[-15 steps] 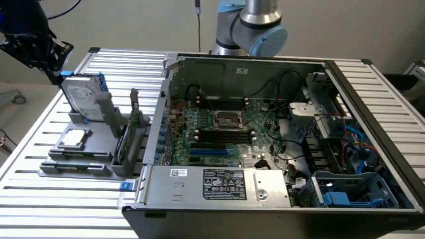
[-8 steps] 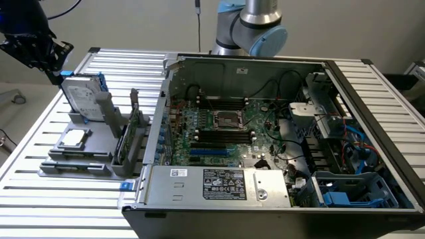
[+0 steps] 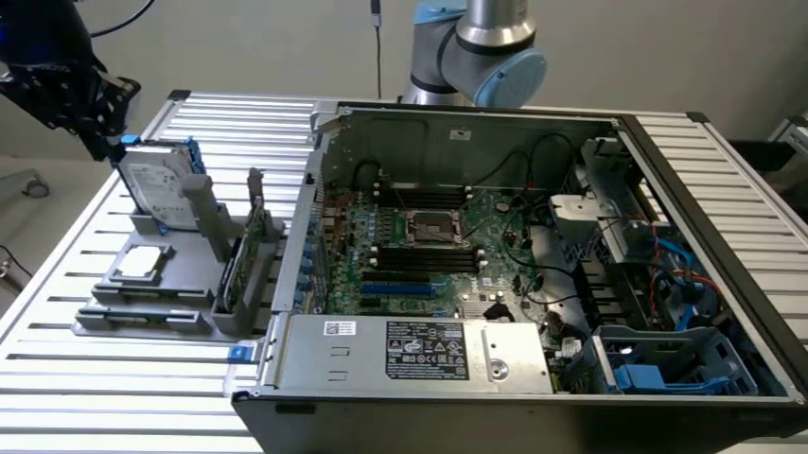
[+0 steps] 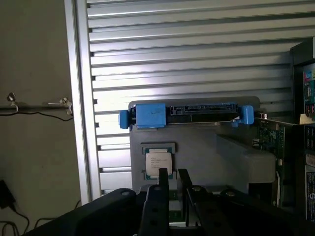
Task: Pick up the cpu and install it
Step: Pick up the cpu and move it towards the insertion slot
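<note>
step: pick-up approach; cpu (image 4: 158,163) not yet grasped.
claw (image 4: 171,173): narrowly open, holding nothing.
cpu: below the claw, flat in the grey holder (image 4: 202,145), untouched.
need: claw squared over the chip's edges.

You are looking at an arm (image 3: 493,33) wearing silver-grey tubing and pale blue rounded joint caps (image 3: 512,76). Its gripper (image 4: 173,173) is showing two slim black fingers (image 4: 163,182) rising from a bulky matt black housing (image 4: 98,216), small round screws (image 4: 197,189) sitting at their bases.
</note>
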Tool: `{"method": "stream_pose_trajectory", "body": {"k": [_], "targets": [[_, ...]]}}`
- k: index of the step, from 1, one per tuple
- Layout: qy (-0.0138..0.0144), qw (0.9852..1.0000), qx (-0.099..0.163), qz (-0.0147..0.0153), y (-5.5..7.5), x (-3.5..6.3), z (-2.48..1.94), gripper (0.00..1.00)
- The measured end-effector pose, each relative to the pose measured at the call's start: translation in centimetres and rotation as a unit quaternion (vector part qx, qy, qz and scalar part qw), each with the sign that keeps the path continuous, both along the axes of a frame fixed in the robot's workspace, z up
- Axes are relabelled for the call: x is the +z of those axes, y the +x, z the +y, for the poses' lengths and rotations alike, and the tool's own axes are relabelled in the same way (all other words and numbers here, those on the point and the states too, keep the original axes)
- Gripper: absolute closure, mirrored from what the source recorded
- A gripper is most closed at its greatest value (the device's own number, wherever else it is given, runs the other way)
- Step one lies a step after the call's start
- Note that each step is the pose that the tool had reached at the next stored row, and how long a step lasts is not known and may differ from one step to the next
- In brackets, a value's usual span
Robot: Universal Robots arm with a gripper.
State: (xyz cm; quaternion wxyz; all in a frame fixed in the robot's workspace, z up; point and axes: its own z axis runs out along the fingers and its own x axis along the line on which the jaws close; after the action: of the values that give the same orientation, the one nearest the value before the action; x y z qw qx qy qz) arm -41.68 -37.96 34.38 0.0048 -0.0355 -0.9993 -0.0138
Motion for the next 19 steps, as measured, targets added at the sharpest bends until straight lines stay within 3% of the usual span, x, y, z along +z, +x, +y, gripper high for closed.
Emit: {"method": "stream_pose_trajectory", "body": {"k": [2, 3, 7, 10, 12, 19], "targets": [[0.0000, 1.0000, 0.000, 0.0002, 0.0, -0.01, -0.01, 0.64], [0.0000, 1.0000, 0.000, 0.0002, -0.1, -0.02, -0.01, 0.64], [-0.0010, 1.0000, 0.001, 0.0004, -0.5, -0.20, 0.00, 0.46], [-0.0015, 1.0000, 0.002, 0.0003, -1.0, -0.58, -0.07, 0.46], [-0.0015, 1.0000, 0.002, 0.0007, -1.1, -0.85, -0.32, 0.46], [-0.0014, 1.0000, 0.005, 0.0029, -1.1, -2.06, -1.92, 0.46]]}}
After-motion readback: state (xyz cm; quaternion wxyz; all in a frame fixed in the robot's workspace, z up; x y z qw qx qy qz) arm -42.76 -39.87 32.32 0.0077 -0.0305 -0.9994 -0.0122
